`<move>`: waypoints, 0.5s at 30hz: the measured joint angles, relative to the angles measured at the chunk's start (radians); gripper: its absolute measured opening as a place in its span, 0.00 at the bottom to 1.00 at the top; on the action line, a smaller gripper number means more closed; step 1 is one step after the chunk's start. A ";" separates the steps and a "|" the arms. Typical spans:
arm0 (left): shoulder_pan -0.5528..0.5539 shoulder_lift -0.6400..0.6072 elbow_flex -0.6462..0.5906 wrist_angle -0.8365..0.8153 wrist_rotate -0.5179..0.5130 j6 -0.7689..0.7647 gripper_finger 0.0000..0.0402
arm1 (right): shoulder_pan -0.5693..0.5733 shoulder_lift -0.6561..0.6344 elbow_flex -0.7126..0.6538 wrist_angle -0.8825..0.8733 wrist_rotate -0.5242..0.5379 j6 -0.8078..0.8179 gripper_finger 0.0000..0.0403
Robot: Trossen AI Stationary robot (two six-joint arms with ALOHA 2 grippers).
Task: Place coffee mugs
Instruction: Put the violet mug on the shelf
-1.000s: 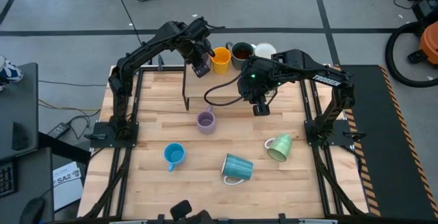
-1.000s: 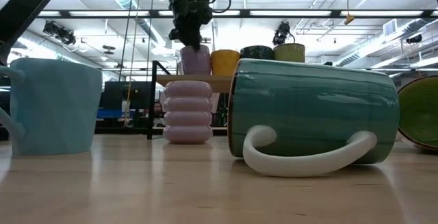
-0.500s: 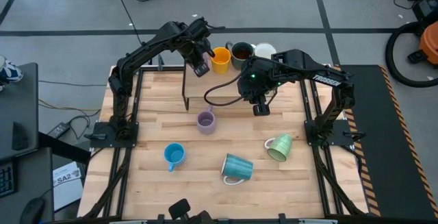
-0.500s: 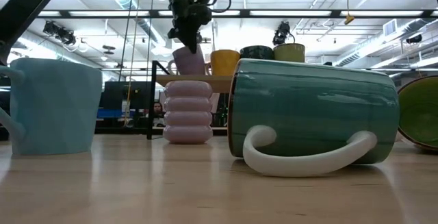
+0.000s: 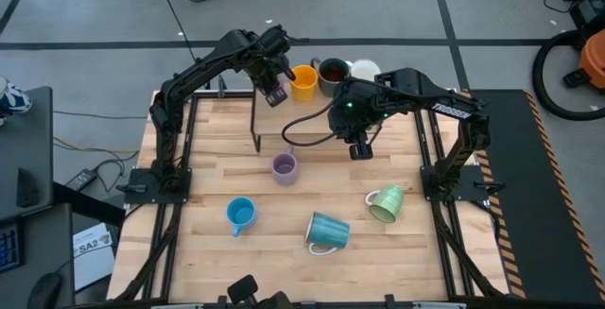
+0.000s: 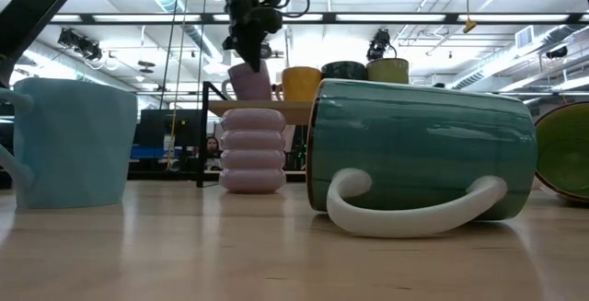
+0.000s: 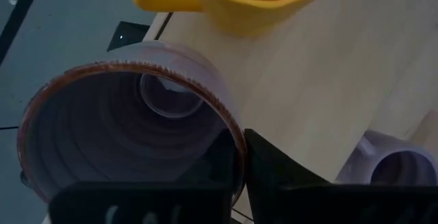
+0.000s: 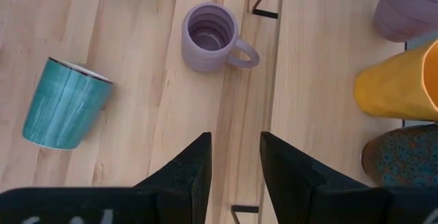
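Note:
A smooth lavender mug (image 6: pixel 247 82) with a brown rim leans at the left end of the raised wooden shelf (image 6: pixel 281 108), its foot at the shelf top. My left gripper (image 6: pixel 241 48) is shut on it from above. Beside it on the shelf stand an orange mug (image 5: pixel 304 80), a dark brown mug (image 5: pixel 333 71) and a cream mug (image 5: pixel 366 67). A ribbed lavender mug (image 5: pixel 285 165) and a blue mug (image 5: pixel 241 214) stand upright on the table. A teal mug (image 5: pixel 327 231) and a pale green mug (image 5: pixel 386 203) lie on their sides. My right gripper (image 5: pixel 359 150) hovers open over the table's middle, touching nothing. My left gripper holds the smooth lavender mug by its rim (image 7: pixel 236 138), on the side toward the ribbed mug. One finger is inside the mug and the other finger (image 7: pixel 274 176) outside, the wall pinched between them. The fingers come from above, pointing steeply down. The mug leans.
The shelf's dark metal legs (image 5: pixel 256 125) stand on the table behind the ribbed mug. The table's dark frame rails run along its left and right edges. Bare wood shows between the ribbed mug and the pale green mug.
My left gripper has tipped a little without leaving its place. The smooth lavender mug under it stood upright on the shelf and now leans, its mouth swung toward the table's left edge and its handle showing on that side.

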 joint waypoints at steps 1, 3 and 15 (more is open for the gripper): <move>0.000 0.000 0.000 -0.002 0.000 -0.001 0.06 | 0.000 0.000 0.000 0.000 0.000 0.000 0.32; 0.000 0.000 0.000 -0.006 0.000 0.000 0.07 | 0.000 0.000 0.000 0.000 0.000 0.000 0.32; -0.005 0.000 -0.001 -0.004 0.001 0.026 0.10 | 0.000 0.000 0.000 0.000 0.000 0.000 0.32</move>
